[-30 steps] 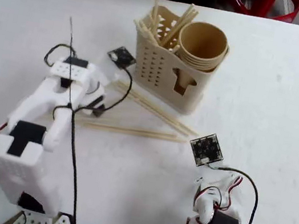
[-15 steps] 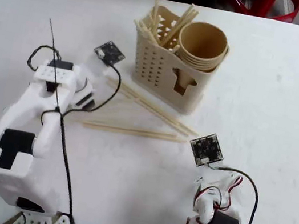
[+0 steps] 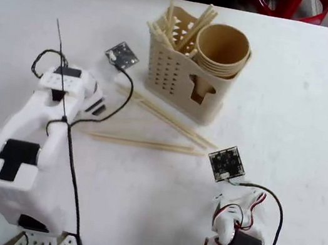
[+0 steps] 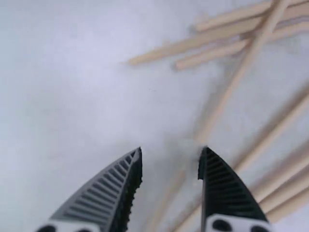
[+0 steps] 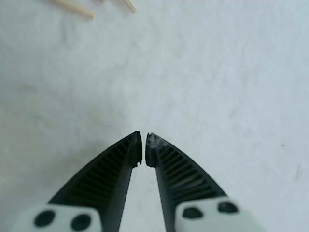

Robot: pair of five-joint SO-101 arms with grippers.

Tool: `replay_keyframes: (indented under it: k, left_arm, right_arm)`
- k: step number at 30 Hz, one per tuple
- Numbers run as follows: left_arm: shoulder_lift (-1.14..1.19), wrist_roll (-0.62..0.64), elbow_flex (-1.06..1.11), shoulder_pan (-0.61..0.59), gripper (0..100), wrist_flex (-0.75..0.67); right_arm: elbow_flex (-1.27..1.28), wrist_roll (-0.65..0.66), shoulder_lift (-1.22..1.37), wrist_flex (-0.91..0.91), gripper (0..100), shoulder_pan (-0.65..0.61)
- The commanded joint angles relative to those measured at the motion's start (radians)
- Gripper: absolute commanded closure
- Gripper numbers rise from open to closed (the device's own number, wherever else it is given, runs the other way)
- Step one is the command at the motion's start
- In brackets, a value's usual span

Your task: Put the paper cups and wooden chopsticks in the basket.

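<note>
Basket [image 3: 184, 81] holds paper cups [image 3: 223, 47] and upright chopsticks [image 3: 194, 23]. Loose chopsticks [image 3: 147, 143] lie on worktop [image 3: 316, 124] just beside basket. Left tool [image 4: 170, 153] open above loose chopsticks, likely poised for pickup. Right tool [image 5: 144, 140] closed, empty, apart from basket.

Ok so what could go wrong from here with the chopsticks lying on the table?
1. The left claw is open over loose chopsticks that cross and overlap, so closing may pinch several at once or flick one away.
2. The basket already holds paper cups and leaning chopsticks; another long stick could snag on them or tip back out.
</note>
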Motion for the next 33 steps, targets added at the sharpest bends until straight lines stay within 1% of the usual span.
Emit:
replay_keyframes:
  k: [1, 5, 8, 11, 13, 14, 16, 20, 23, 27, 31, 33]
  left_arm:
    - [0.073, -0.041, -0.077, 0.007, 80, -0.009]
    - [0.111, -0.052, -0.173, 0.008, 80, 0.103]
    - [0.14, -0.106, -0.206, 0.013, 81, 0.15]
    - [0.156, -0.144, -0.23, 0.012, 91, 0.203]
    - [0.157, -0.196, -0.236, 0.012, 97, 0.242]
    - [0.157, -0.226, -0.236, 0.012, 98, 0.264]
    - [0.157, -0.259, -0.235, 0.008, 97, 0.295]
    - [0.137, -0.261, -0.244, -0.027, 98, 0.334]
    - [0.081, -0.261, -0.273, -0.076, 98, 0.385]
    - [-0.05, -0.261, -0.315, -0.14, 98, 0.486]
    - [-0.208, -0.258, -0.341, -0.159, 98, 0.559]
    - [-0.305, -0.196, -0.341, -0.15, 98, 0.566]
  right_arm:
    - [0.009, 0.008, -0.01, 0.005, 96.4, -0.005]
    - [0.009, 0.008, -0.01, 0.005, 96.4, -0.005]
    - [0.009, 0.008, -0.01, 0.005, 96.4, -0.005]
    - [0.009, 0.008, -0.01, 0.005, 96.4, -0.005]
    - [0.009, 0.008, -0.01, 0.005, 96.4, -0.005]
    - [0.009, 0.008, -0.01, 0.005, 96.4, -0.005]
    - [0.009, 0.008, -0.01, 0.005, 96.4, -0.005]
    - [0.009, 0.008, -0.01, 0.005, 96.4, -0.005]
    - [0.009, 0.008, -0.01, 0.005, 96.4, -0.005]
    - [0.009, 0.008, -0.01, 0.005, 96.4, -0.005]
    - [0.009, 0.009, -0.01, 0.005, 96.4, -0.005]
    - [0.009, 0.009, -0.01, 0.005, 96.4, -0.005]
